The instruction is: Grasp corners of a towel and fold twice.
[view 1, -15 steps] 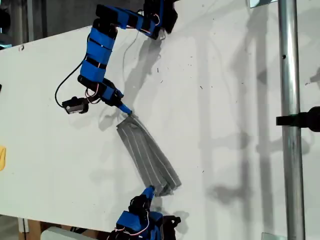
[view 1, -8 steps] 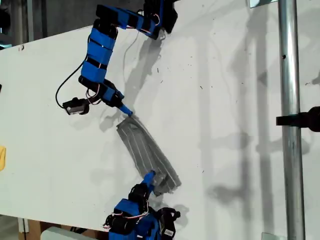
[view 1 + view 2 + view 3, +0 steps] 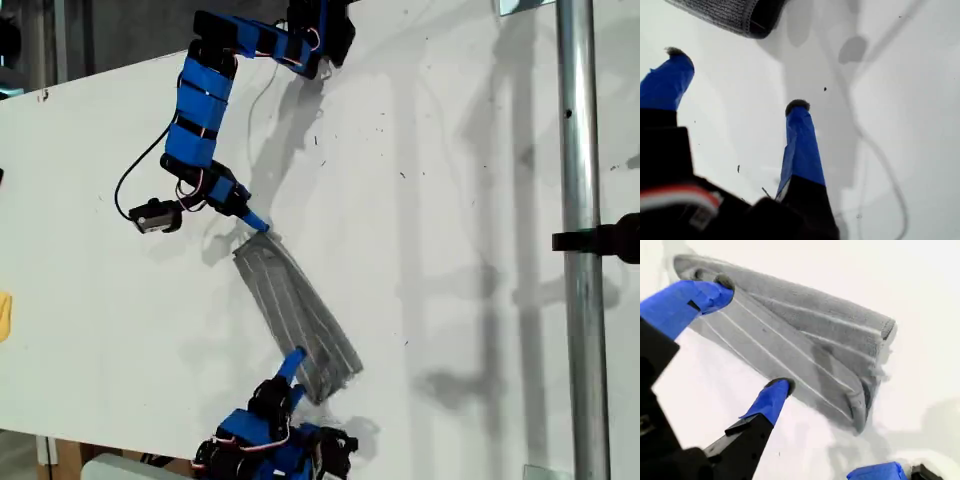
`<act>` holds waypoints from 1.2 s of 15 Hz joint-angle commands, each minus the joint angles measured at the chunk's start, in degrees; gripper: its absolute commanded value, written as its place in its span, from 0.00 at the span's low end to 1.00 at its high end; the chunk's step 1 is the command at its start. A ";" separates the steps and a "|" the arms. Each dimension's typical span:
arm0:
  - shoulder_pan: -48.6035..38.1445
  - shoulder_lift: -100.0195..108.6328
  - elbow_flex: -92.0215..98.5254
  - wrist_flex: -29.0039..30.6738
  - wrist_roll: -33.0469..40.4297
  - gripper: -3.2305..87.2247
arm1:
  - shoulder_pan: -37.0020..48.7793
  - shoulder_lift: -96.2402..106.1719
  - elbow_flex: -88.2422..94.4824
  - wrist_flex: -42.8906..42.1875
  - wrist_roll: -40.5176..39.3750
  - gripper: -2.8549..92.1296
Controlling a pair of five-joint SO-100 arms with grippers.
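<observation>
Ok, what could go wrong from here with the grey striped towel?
My first gripper is open over the bare white table, with the folded grey striped towel just beyond its tips: closing may catch nothing.
My second gripper straddles stacked layers and might pinch only the top one, undoing the fold.

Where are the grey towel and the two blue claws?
the towel [image 3: 295, 310], exterior view, middle of the folded cloth.
my first gripper [image 3: 736, 79], first wrist view, midway between its open fingertips.
my second gripper [image 3: 752, 334], second wrist view, midway between its open fingertips.

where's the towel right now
The towel lies folded into a narrow strip on the white table, low and centre-left in the exterior view, between my first gripper and my second gripper.
</observation>
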 commanded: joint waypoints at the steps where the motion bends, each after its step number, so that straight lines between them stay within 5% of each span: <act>1: 2.46 13.80 -0.18 0.35 0.35 0.38 | -0.35 3.60 -0.70 -1.05 0.53 0.44; 3: 0.88 22.76 8.17 -0.88 0.53 0.38 | -0.62 3.25 -0.62 -1.14 0.44 0.44; 6: 9.67 35.77 27.95 -14.33 -2.29 0.32 | 0.35 7.21 6.86 -1.41 0.70 0.46; 8: 16.61 48.87 42.01 -16.96 -11.69 0.12 | 1.58 15.03 17.05 -2.02 2.81 0.47; 10: 19.25 61.00 52.91 -22.06 -12.48 0.01 | 1.67 28.04 30.59 -2.81 8.35 0.48; 15: 18.02 68.99 68.99 -22.76 -19.60 0.01 | -6.24 63.19 59.68 -0.26 31.03 0.47; 18: 21.62 68.99 70.75 -24.08 -19.60 0.01 | -9.76 73.83 67.32 -1.85 34.19 0.47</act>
